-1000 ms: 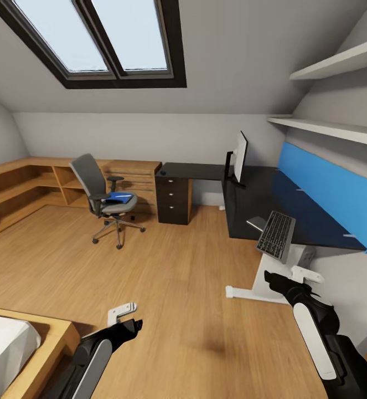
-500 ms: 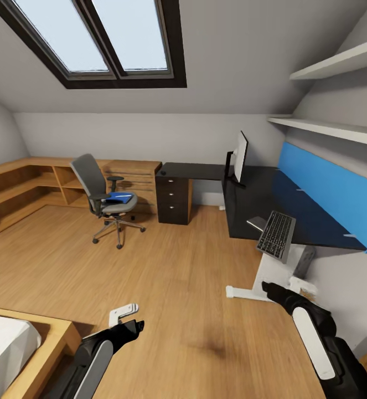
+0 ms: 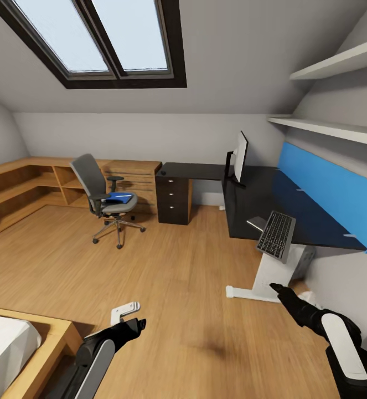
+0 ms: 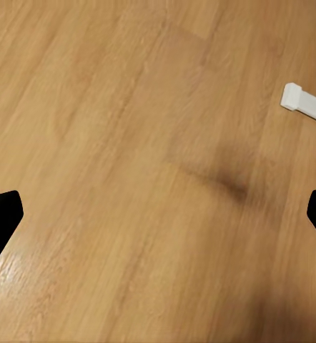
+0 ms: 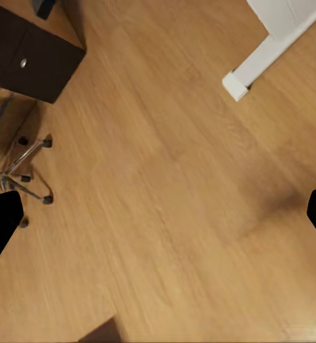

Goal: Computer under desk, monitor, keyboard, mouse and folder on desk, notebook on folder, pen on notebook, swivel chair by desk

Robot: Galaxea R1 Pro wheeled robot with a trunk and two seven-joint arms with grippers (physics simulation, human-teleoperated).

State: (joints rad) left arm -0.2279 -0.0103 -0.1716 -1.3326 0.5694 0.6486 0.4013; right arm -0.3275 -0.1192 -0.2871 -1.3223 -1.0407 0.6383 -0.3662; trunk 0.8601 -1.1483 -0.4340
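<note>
The grey swivel chair (image 3: 97, 191) stands on the floor left of the desk (image 3: 272, 194), apart from it, with the blue folder (image 3: 119, 197) on its seat. The monitor (image 3: 239, 158) stands on the desk, its white back toward me. The keyboard (image 3: 276, 235) overhangs the desk's near edge, a small grey notebook (image 3: 256, 223) beside it. The computer is partly in view under the desk, behind its white leg; mouse and pen are out of view. My left gripper (image 3: 127, 311) (image 4: 158, 214) hangs open over bare floor. My right gripper (image 5: 158, 214) is open too, low beside the desk's white leg (image 3: 272, 271).
A black drawer unit (image 3: 173, 199) closes the desk's left end. Low wooden shelving (image 3: 28, 183) lines the far left wall. A bed corner (image 3: 17, 343) sits near left. Wall shelves (image 3: 338, 127) hang above the desk. Wood floor (image 3: 183, 266) spreads between me and the chair.
My right arm has dropped lower and swung to the right, away from the keyboard. The left gripper has barely moved. Nothing else has moved.
</note>
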